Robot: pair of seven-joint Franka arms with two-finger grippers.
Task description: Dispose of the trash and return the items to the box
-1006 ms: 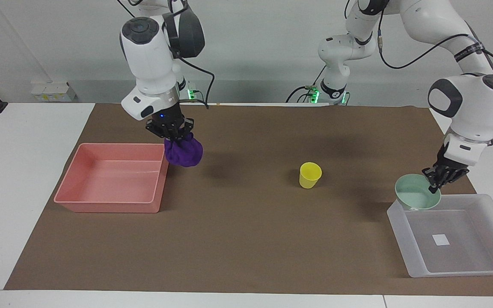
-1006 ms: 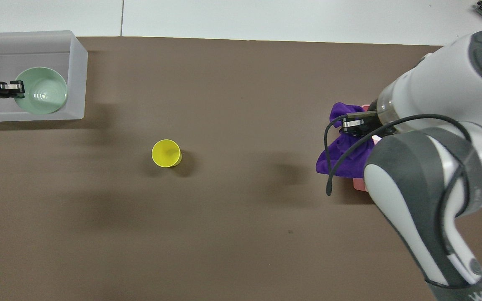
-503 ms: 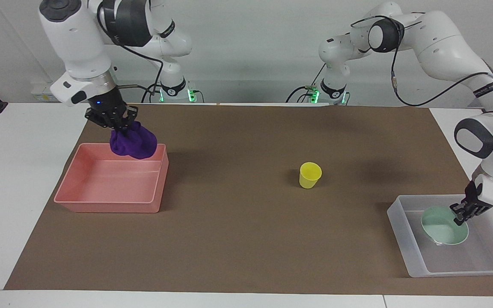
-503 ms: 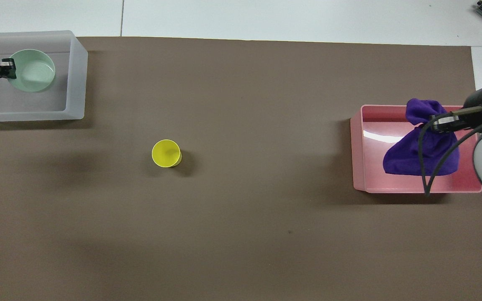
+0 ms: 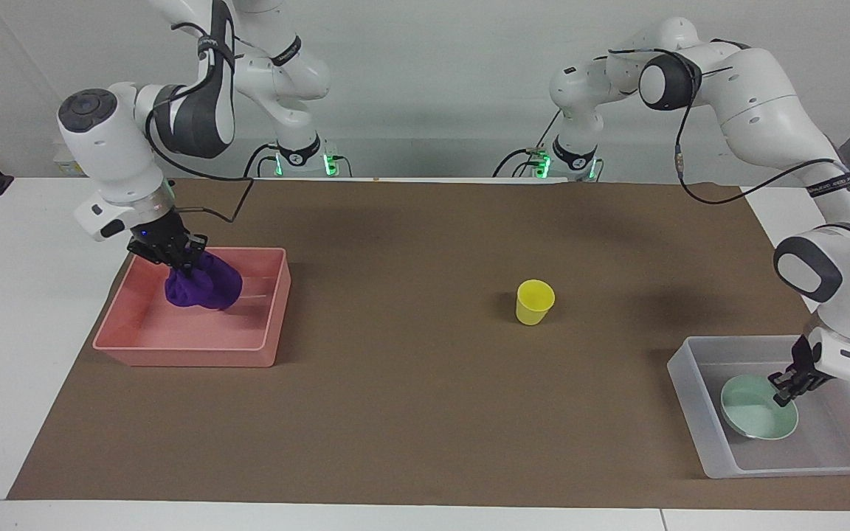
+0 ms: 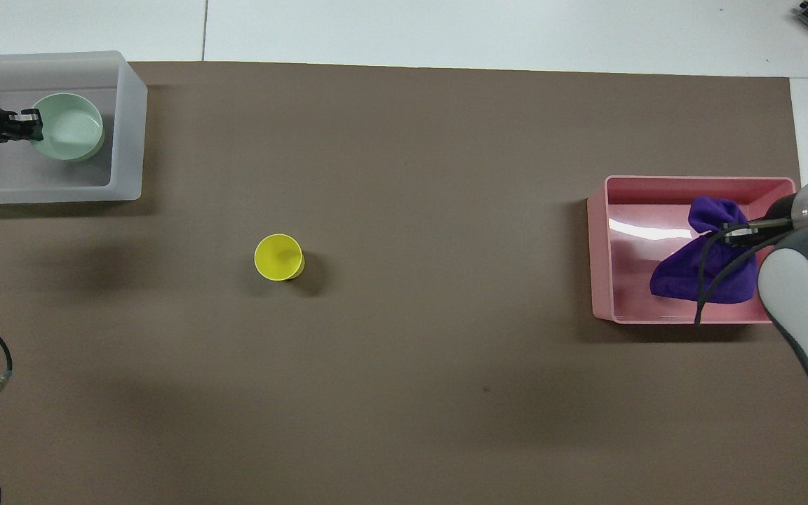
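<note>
At the right arm's end of the desk, the right gripper [image 5: 187, 259] is pinching the top folds of the purple cloth wad [image 5: 204, 289], its fingers clamped together on the bunched fabric while the wad is hanging down over the pink tray [image 5: 111, 328], still well above the tray floor. Being soft and light, the cloth is sagging below the grip and should drop limp once the jaws part; it will not roll or break, though a loose fold could be catching on a finger. Toward the left arm's end, close to the desk's corner farthest from the robots, the left gripper [image 5: 792, 385] is closing on the rim of the mint-green bowl [image 5: 755, 419], one finger inside the rim and one outside, and the bowl is sitting low in the frosted white box [image 5: 690, 391], apparently resting on its base. It looks like a stiff, light, smooth bowl, so the rim is the sensible place to hold it, and letting go should leave it settled. Outward from both, the yellow cup [image 5: 535, 302] is standing upright and alone on the brown mat [image 5: 410, 413] near the desk's middle, well apart from either gripper; thin-walled and light, it is probably best pinched at its lip, gently.
</note>
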